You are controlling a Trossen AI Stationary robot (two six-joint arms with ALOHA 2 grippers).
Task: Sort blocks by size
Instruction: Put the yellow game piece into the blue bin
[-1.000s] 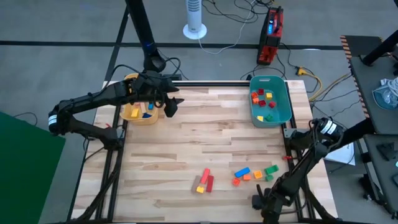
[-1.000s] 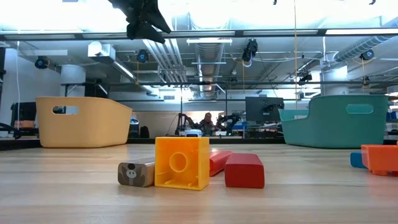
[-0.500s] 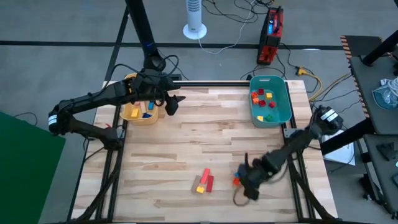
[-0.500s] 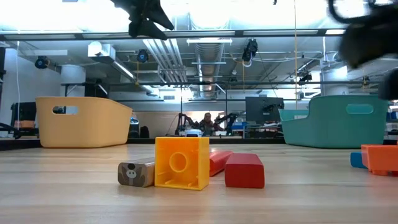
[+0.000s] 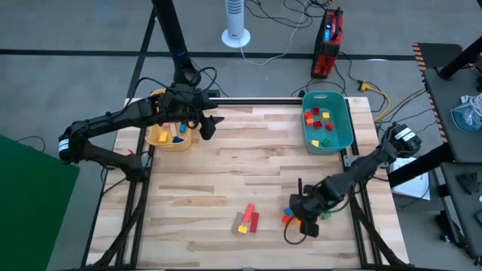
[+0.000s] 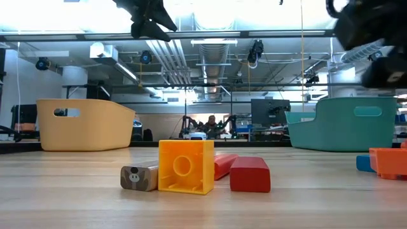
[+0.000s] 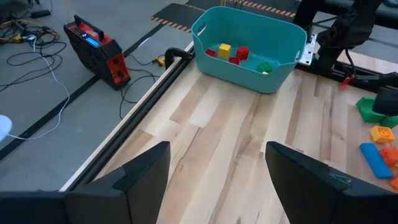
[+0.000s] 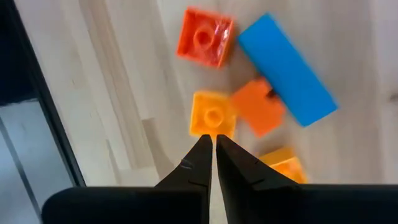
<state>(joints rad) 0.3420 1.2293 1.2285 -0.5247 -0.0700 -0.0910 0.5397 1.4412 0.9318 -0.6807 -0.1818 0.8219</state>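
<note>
Loose blocks lie on the near part of the table: a red and yellow group [image 5: 248,219] and, to its right, a cluster with a blue bar [image 8: 287,70], orange squares [image 8: 204,37] and a yellow-orange cube [image 8: 212,117]. My right gripper [image 8: 213,140] hovers shut right above that cluster [image 5: 300,213], fingers pointing down, clear of the table in the low view. My left gripper [image 7: 214,180] hangs open and holding nothing beside the yellow bin [image 5: 169,133] at the far left. A green block [image 5: 328,215] peeks out past the right arm.
A teal bin [image 5: 328,120] at the far right holds red, yellow and green blocks. The yellow bin holds a few blocks too. In the low view a yellow block [image 6: 186,166], a red one [image 6: 250,174] and a brown one [image 6: 140,178] stand near the front edge.
My right gripper has swung from the table's near right corner toward the far and left, and now stands over the cluster of blue and orange blocks. A yellow-orange block now lies beside the orange squares, on a spot that was bare before.
</note>
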